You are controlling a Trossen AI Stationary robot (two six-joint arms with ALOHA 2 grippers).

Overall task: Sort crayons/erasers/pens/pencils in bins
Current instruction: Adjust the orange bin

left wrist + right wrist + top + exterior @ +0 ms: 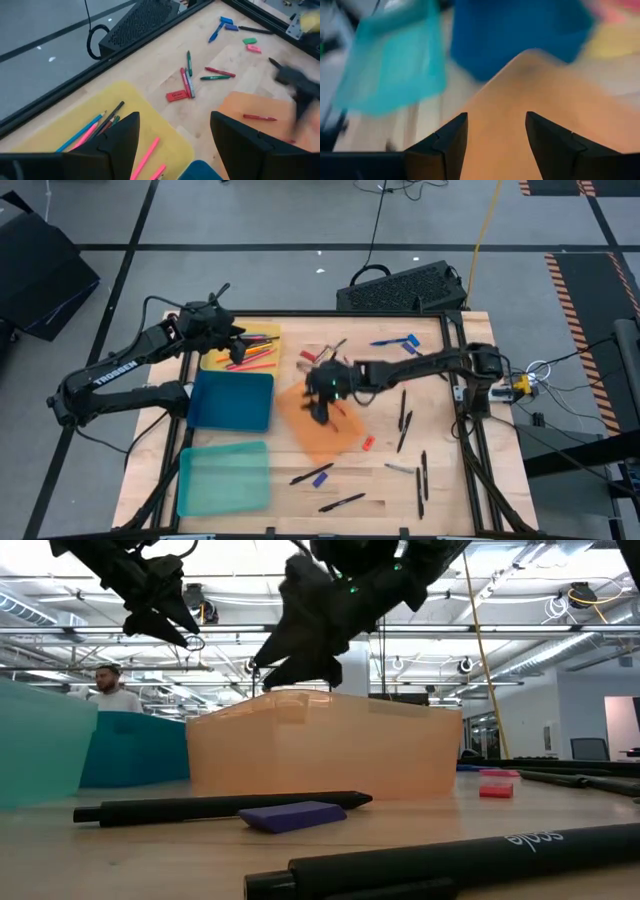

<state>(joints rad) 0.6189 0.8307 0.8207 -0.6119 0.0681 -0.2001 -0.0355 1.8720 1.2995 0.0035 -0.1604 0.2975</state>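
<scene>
My left gripper [172, 135] hangs open over the yellow bin [262, 337], which holds pink, blue and dark pencils [95, 127]. My right gripper [496, 130] is open and empty above the orange bin [318, 430], where a red crayon [260, 118] lies. Between those two bins, red, green and grey crayons [189, 80] lie loose on the table. Dark pens [405, 420] are scattered over the table's right and near parts. A red eraser [368, 443] lies beside the orange bin. Green and pink erasers [251, 45] lie farther right.
The dark blue bin [232, 400] and the teal bin [222, 477] stand on the left, near side. A pen [220, 808] and a blue eraser [292, 815] lie close to the near edge. A black box [405, 288] sits behind the table. A person [110, 690] stands beyond it.
</scene>
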